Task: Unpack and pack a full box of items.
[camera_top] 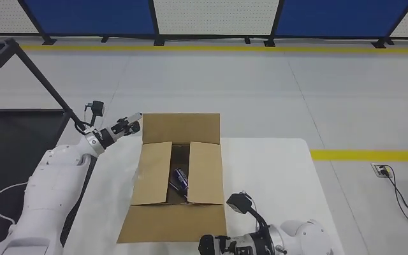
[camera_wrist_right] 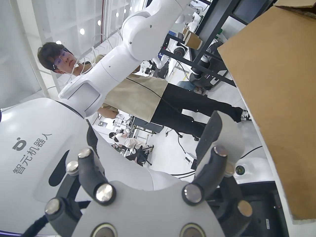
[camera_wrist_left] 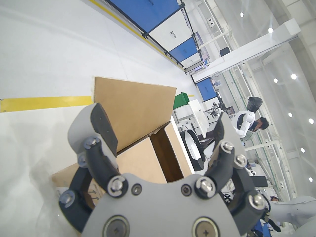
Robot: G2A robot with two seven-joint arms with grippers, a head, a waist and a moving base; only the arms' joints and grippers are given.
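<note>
A brown cardboard box (camera_top: 180, 175) stands mid-table. Its two side flaps are folded inward, its far flap stands up and its near flap (camera_top: 172, 223) hangs outward. Through the gap between the side flaps I see a dark blue item (camera_top: 180, 180) inside. My left gripper (camera_top: 131, 122) hovers by the box's far-left corner; in the left wrist view the gripper (camera_wrist_left: 160, 129) is open and empty, with the box (camera_wrist_left: 138, 107) beyond it. My right gripper (camera_top: 207, 244) is at the near flap's right end; the right wrist view shows the gripper (camera_wrist_right: 151, 136) open and empty beside the cardboard (camera_wrist_right: 276, 75).
The white table (camera_top: 274, 178) has bare room to the right of the box. A black frame (camera_top: 38, 70) slants up at the left, above a dark surface. Blue and white partition panels (camera_top: 210, 16) line the back, behind a yellow floor line.
</note>
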